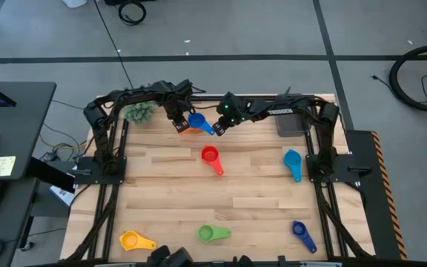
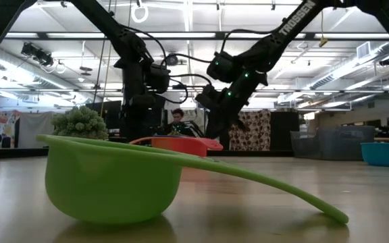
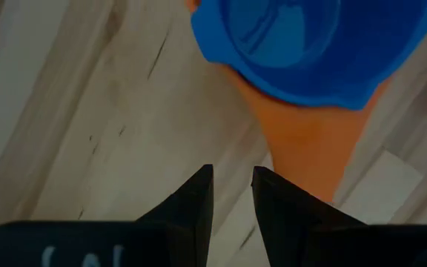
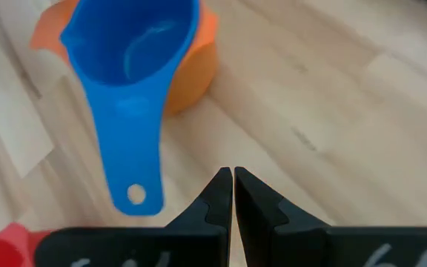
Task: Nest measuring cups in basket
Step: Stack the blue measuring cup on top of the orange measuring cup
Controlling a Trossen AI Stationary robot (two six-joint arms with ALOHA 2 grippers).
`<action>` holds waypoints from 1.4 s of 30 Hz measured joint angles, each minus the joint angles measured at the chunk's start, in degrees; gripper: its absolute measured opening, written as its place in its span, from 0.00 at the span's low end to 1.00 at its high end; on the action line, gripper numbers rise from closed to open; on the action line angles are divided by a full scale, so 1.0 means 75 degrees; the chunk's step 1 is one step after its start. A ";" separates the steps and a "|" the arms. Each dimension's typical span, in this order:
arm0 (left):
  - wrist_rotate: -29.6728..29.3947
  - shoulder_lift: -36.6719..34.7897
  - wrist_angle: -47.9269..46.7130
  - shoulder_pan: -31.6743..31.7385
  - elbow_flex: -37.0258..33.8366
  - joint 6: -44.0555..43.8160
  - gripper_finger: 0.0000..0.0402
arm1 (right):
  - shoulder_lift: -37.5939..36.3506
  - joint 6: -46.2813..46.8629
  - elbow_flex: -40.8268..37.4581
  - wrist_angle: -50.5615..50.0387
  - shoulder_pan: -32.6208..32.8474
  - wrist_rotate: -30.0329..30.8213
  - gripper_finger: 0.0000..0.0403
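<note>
The blue cup [image 4: 128,67] sat nested in the orange cup [image 4: 199,52] at the tabletop's [image 1: 258,185] far edge, outside the basket [image 1: 291,122]; both judged light, rigid, slick plastic, best gripped by the flat handle. The left tool [image 3: 232,185] stood slightly parted and empty, the right tool [image 4: 233,185] clenched on nothing; the wooden planks lay smooth and level, the hall beyond open.

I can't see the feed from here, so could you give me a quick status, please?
Left gripper slightly open, right gripper shut, both empty above table. Blue cup nested in orange cup. Basket partly covered by right arm.
</note>
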 joint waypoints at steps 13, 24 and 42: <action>0.0815 0.0351 0.0082 -0.0434 0.0000 -0.0059 0.25 | 0.0036 -0.0067 -0.0002 0.0275 0.0364 -0.0549 0.06; 0.1365 0.0353 0.1188 -0.0931 0.0000 -0.0216 0.25 | 0.0036 -0.0029 0.0000 0.0453 0.0635 -0.0786 0.06; 0.1024 0.0353 0.1338 -0.0908 0.0000 -0.0652 0.25 | -0.0008 -0.0438 -0.0006 0.0590 0.0692 -0.1619 0.06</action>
